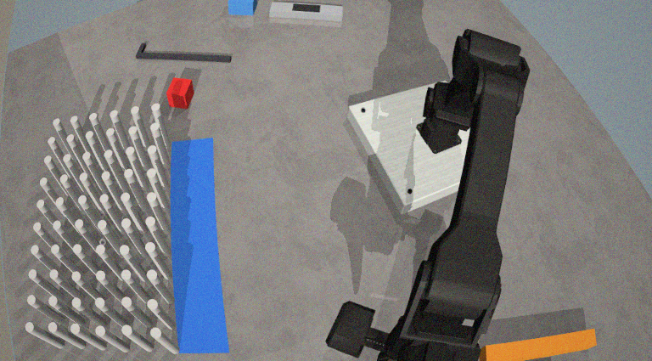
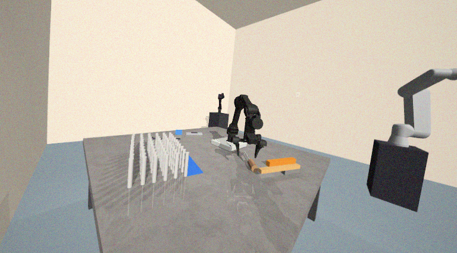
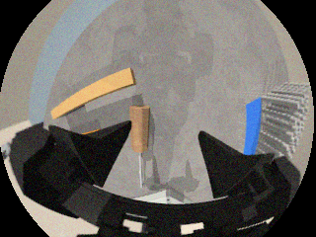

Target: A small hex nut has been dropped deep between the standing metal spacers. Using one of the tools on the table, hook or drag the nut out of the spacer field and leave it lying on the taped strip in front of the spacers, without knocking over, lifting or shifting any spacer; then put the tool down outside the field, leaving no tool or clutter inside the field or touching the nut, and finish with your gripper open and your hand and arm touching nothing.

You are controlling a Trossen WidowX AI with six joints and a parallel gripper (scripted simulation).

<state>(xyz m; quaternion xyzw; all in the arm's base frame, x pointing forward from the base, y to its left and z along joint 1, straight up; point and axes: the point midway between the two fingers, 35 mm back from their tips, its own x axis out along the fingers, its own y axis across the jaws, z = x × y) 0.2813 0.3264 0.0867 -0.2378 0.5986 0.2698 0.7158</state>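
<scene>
The small hex nut point(image 1: 102, 242) lies deep among the standing white spacers point(image 1: 126, 225) point(image 2: 158, 159) point(image 3: 287, 117). The blue taped strip point(image 1: 197, 241) point(image 2: 192, 167) point(image 3: 253, 125) runs along their front. My gripper point(image 2: 247, 154) point(image 3: 166, 128) is open and empty. It points down, just above a wooden-handled pick point(image 2: 252, 164) point(image 3: 140, 128) whose handle lies between the spread fingers. In the top view the arm hides the pick and most of the gripper. A black L-shaped hook rod point(image 1: 182, 56) lies behind the spacer field.
An orange bar point(image 1: 538, 345) point(image 2: 281, 161) point(image 3: 93, 93) lies beside the pick. A red cube point(image 1: 180, 93) sits at the field's far corner. A blue cube point(image 1: 241, 2) and a grey slotted plate point(image 1: 306, 13) lie at the back. The white base plate point(image 1: 399, 145) holds the arm.
</scene>
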